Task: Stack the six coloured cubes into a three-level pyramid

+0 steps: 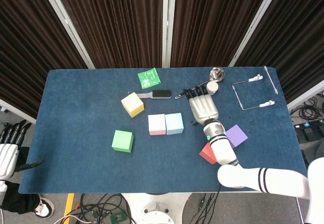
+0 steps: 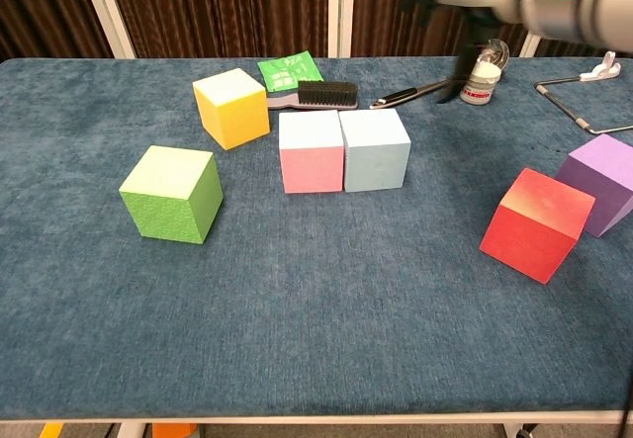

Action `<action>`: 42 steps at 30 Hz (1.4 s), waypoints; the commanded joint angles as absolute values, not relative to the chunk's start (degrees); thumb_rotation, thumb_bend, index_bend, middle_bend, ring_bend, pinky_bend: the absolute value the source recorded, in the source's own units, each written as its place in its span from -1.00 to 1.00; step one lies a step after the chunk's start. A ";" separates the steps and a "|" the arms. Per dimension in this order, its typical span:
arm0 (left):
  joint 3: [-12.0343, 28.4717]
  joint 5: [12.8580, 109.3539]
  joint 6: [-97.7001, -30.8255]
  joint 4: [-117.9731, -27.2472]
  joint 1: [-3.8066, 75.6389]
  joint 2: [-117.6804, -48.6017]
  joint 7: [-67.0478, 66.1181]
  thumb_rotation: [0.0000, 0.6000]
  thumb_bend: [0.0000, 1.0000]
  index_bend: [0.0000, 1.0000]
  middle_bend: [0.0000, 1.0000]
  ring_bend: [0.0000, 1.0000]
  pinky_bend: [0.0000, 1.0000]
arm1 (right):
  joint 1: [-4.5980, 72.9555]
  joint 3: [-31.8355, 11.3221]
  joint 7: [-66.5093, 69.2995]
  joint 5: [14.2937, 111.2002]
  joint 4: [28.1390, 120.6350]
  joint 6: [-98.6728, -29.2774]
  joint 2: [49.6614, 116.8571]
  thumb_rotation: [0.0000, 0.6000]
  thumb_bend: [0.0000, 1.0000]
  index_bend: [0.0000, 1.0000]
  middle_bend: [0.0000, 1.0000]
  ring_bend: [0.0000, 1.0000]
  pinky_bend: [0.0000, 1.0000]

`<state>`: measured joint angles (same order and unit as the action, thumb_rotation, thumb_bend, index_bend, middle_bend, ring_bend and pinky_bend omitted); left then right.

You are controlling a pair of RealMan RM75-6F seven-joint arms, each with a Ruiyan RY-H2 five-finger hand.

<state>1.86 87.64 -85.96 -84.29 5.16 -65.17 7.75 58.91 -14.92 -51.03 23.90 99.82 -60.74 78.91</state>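
Pink cube [image 2: 311, 151] and light blue cube [image 2: 375, 148] sit touching, side by side mid-desk: likely the start of your base row. Your right hand [image 1: 203, 107] hovers above the desk right of them, fingers spread, holding nothing. Red cube [image 2: 535, 223] and purple cube [image 2: 602, 182] wait nearby at right; yellow cube [image 2: 230, 107] and green cube [image 2: 172, 193] lie apart at left. Left hand [image 1: 9, 148] hangs off the desk edge, empty, fingers apart.
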 commanded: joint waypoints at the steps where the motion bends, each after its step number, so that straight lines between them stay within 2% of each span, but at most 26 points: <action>1: 1.83 87.48 -85.31 -84.16 5.50 -65.53 7.34 0.71 -1.00 -0.97 -1.00 -1.00 -1.00 | 57.69 -12.38 -49.16 23.39 97.92 -58.40 78.94 1.00 -0.92 -1.00 -0.80 -1.00 -1.00; 6: 1.93 87.25 -84.82 -85.08 5.78 -64.96 6.11 0.74 -1.00 -0.97 -1.00 -1.00 -1.00 | 57.32 -10.48 -45.63 26.29 91.48 -55.66 83.31 1.00 -0.89 -1.00 -0.84 -1.00 -1.00; 15: 1.88 86.76 -84.23 -86.23 5.90 -64.50 4.64 0.74 -1.00 -0.97 -1.00 -1.00 -1.00 | 57.65 -10.29 -40.31 31.95 83.27 -53.25 89.65 1.00 -0.87 -1.00 -0.86 -1.00 -1.00; 22: 1.76 86.72 -83.84 -85.90 6.04 -64.69 4.78 0.75 -1.00 -0.97 -1.00 -1.00 -1.00 | 57.90 -10.74 -38.41 32.57 82.50 -52.08 90.87 1.00 -0.86 -1.00 -0.86 -1.00 -1.00; 26: 1.49 87.05 -83.82 -85.81 6.05 -64.75 4.37 1.00 -1.00 -0.97 -1.00 -1.00 -1.00 | 58.05 -10.84 -37.95 33.42 81.97 -52.49 91.41 1.00 -0.85 -1.00 -0.86 -1.00 -1.00; 42: 1.01 87.86 -83.69 -86.36 6.25 -64.76 3.61 1.00 -1.00 -0.97 -0.98 -1.00 -1.00 | 58.53 -11.07 -37.01 34.00 80.79 -51.96 92.25 1.00 -0.85 -1.00 -0.85 -1.00 -1.00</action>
